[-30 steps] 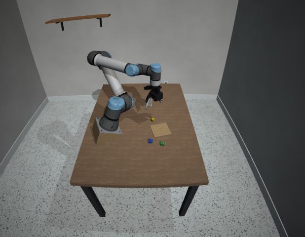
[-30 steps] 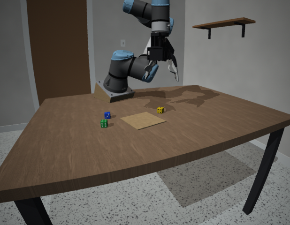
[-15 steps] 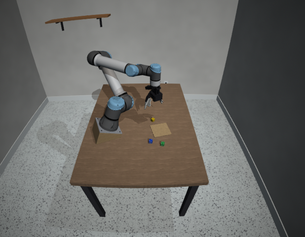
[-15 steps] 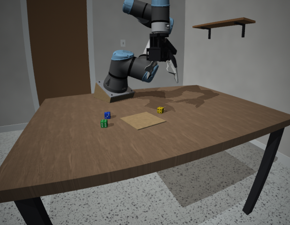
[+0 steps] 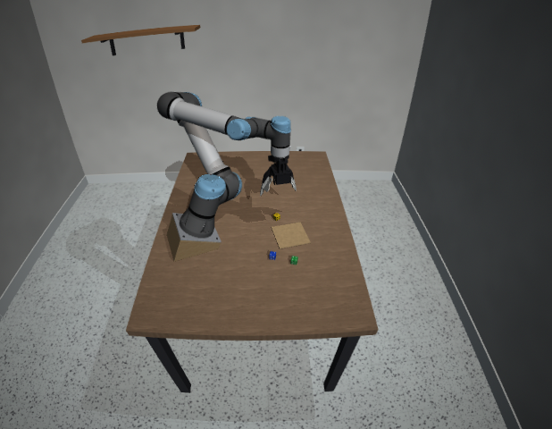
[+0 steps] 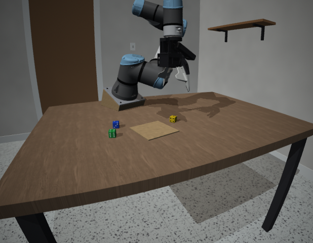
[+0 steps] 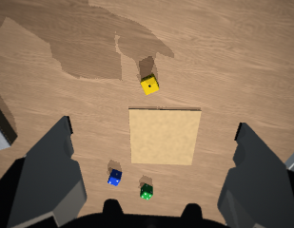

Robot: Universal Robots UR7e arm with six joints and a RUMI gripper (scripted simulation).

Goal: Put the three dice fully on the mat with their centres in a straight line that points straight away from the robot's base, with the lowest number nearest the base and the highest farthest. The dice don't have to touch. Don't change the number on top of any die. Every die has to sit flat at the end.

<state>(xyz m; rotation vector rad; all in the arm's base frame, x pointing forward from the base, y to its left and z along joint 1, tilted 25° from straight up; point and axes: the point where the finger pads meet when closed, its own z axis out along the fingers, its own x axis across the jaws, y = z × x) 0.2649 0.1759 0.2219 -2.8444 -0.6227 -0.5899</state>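
End effector [image 5: 278, 185] hangs high over the surface [image 6: 73, 162], fingers spread wide, nothing between them. Open air on every side of it. Yellow die [image 7: 149, 85] stands alone just off one mat [image 7: 166, 137] edge, reachable from above. Blue die [image 7: 115, 177] and green die [image 7: 146, 191] sit near each other off the opposite edge, with only a narrow gap between them.
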